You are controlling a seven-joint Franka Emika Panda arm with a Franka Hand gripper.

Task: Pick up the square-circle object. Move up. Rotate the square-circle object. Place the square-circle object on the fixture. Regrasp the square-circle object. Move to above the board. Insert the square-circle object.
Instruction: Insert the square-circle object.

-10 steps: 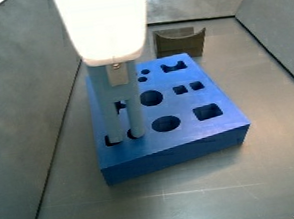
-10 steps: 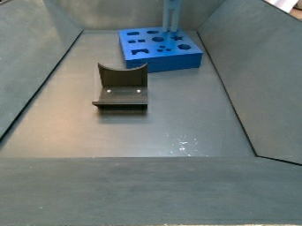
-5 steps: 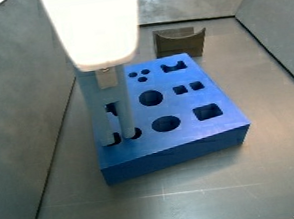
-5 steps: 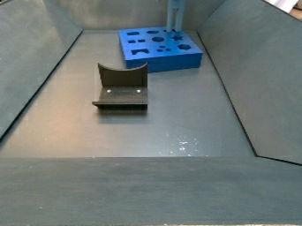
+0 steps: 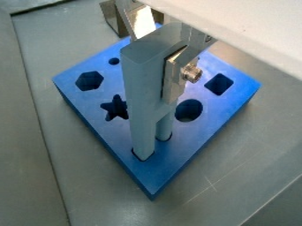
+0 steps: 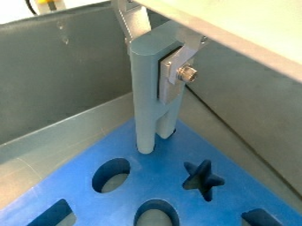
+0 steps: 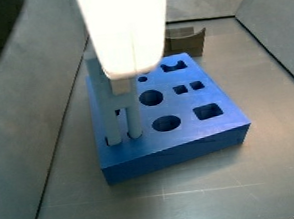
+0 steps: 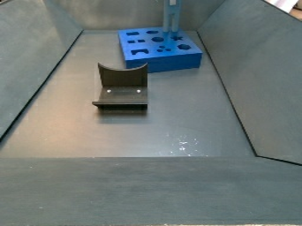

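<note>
We see the gripper (image 5: pixel 157 150) over the board (image 5: pixel 94 97), fingers (image 6: pixel 169 93) clamped on the upright square-circle object (image 5: pixel 147 97), its tip in a board cutout. Fixture (image 8: pixel 120 87) mid-left, well apart.

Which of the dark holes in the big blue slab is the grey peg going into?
The hole at the corner of the bright blue board, beside the star-shaped cutout. The light grey-blue peg, held by the end effector, stands in it and in the hole next to it; the other holes are empty.

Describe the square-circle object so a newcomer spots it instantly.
Find the bright blue board at the far end of the grey floor. Over its edge the gripper holds the square-circle object upright, its lower end at a cutout: a pale grey-blue peg, the only light piece there.
</note>
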